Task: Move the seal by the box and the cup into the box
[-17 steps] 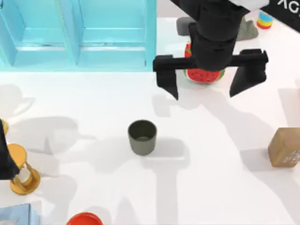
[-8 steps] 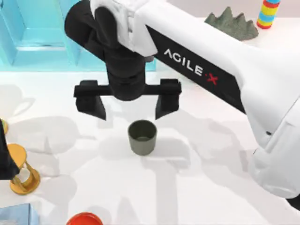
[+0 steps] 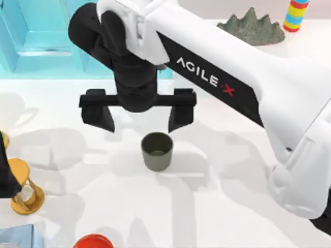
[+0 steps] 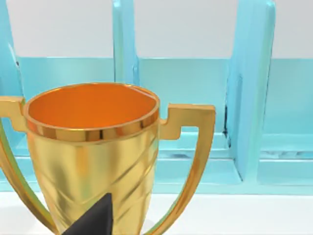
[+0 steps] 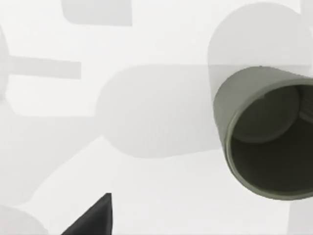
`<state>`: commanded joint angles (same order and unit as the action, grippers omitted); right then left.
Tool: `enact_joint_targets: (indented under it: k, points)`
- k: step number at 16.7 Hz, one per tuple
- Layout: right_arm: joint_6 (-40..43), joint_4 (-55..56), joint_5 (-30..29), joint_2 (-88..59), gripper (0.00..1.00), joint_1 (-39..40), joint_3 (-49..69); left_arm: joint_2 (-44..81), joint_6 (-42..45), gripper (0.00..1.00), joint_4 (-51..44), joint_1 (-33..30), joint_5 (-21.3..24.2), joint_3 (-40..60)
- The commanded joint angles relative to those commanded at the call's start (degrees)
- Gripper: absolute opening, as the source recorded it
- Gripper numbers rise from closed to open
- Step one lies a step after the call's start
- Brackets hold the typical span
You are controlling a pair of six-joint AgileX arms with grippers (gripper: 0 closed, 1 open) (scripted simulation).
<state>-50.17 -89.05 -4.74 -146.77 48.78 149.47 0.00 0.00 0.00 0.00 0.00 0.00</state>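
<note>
Just below the right gripper [image 3: 138, 120], toward the near edge of the table [image 3: 232, 206] in the top view, the cup [image 3: 156, 151] is seen upright, mouth up, apart from both fingertips. The right-hand fingertip [image 3: 178, 120] is placed just above the cup's rim and slightly to its right; the other finger is set well off to the cup's left. The jaws are spread wide and nothing is held between them. In the right wrist view the cup [image 5: 266, 132] is shown off to one side of the gripper's line, its interior bare. Bare white tabletop is noted around the cup on all sides. Beyond the gripper, the turquoise box [image 3: 46, 39] is seen at the far left. The left gripper [image 3: 6, 175] is parked at the left edge beside a gold trophy [image 4: 93, 156]; its fingers cannot be judged. An orange-red dish [image 3: 93, 241] is noted at the near edge.
</note>
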Motion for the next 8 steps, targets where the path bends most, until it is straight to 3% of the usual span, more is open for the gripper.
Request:
enact_joint_targets:
  k: [8]
  points:
    - [0.48,14.49,0.00,1.52,1.00,-0.30,-16.04,0.00,0.00,1.00,0.00,0.00,0.00,0.00]
